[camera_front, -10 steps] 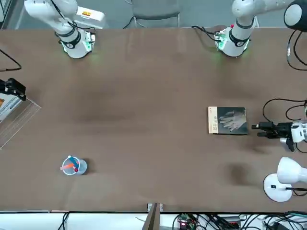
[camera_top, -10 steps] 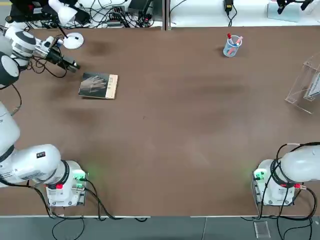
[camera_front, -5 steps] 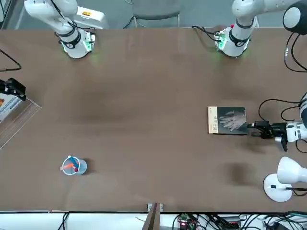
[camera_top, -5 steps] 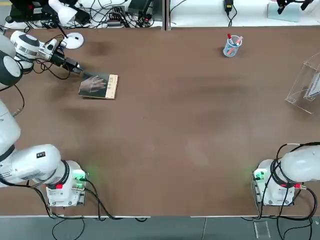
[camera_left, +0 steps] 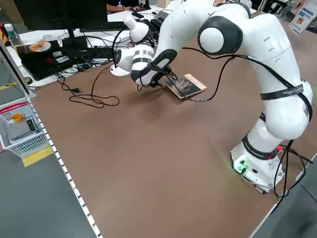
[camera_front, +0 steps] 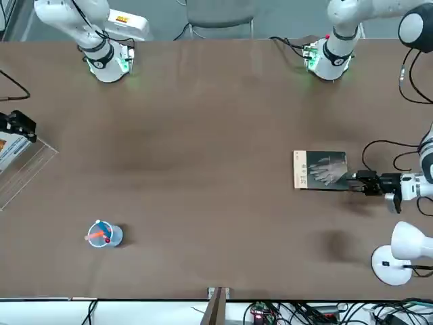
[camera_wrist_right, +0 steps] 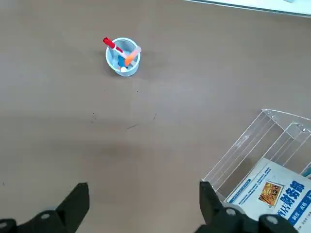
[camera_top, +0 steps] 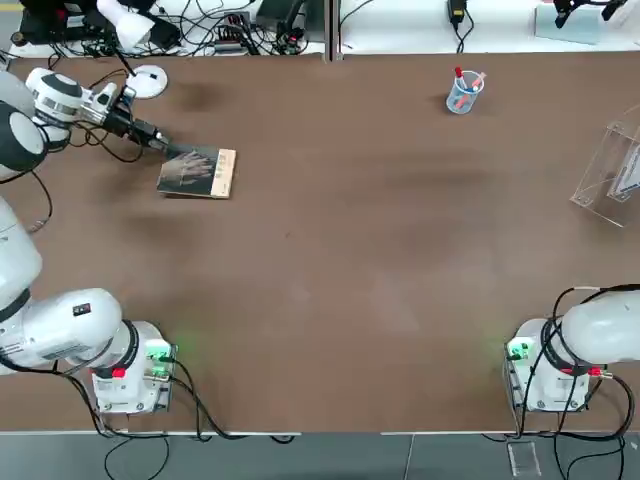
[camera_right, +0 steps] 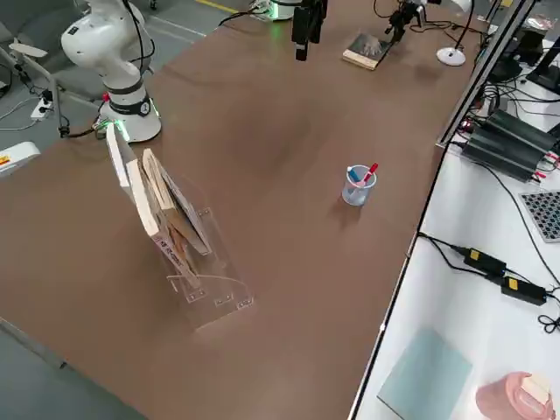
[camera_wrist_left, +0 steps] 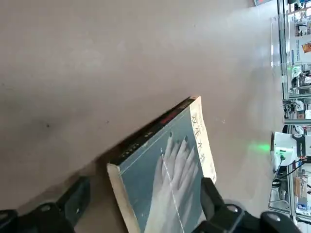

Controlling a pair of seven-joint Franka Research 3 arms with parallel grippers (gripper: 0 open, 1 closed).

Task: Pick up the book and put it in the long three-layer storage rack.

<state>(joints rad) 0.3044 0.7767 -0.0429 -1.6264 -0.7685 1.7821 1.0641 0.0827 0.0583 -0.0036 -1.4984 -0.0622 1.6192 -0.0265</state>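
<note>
Book (camera_top: 196, 172) first: in the top view it lies on the counter (camera_top: 330, 260), on the robot's left, its pale strip facing away from the left tool (camera_top: 165, 142), which is right beside its dark end. The pen cup (camera_top: 465, 92) stands on the far part of the counter, and the clear rack (camera_top: 615, 180) sits at the right edge.

In the front view, the left tool meets the book's dark end in the picture; whether they touch, I cannot tell. A white lamp (camera_front: 392, 261) stands near that arm. The right tool (camera_front: 24, 125) only seems to be over the rack.

The left side view shows the left arm reaching across to the book, its tool partly hidden.

In the right side view, the rack holds several books (camera_right: 166, 206) standing tilted in its tiers. The right tool hangs in the air, pointing down, well apart from the rack in that picture.

The left wrist view has the left tool spread wide, with a corner of the book between its fingers; nothing is gripped. The cover shows a pale hand on grey-blue.

In the right wrist view, the right tool is also wide and holds nothing; the pen cup and the rack, with a blue-and-white book (camera_wrist_right: 277, 194), are visible beyond it.
</note>
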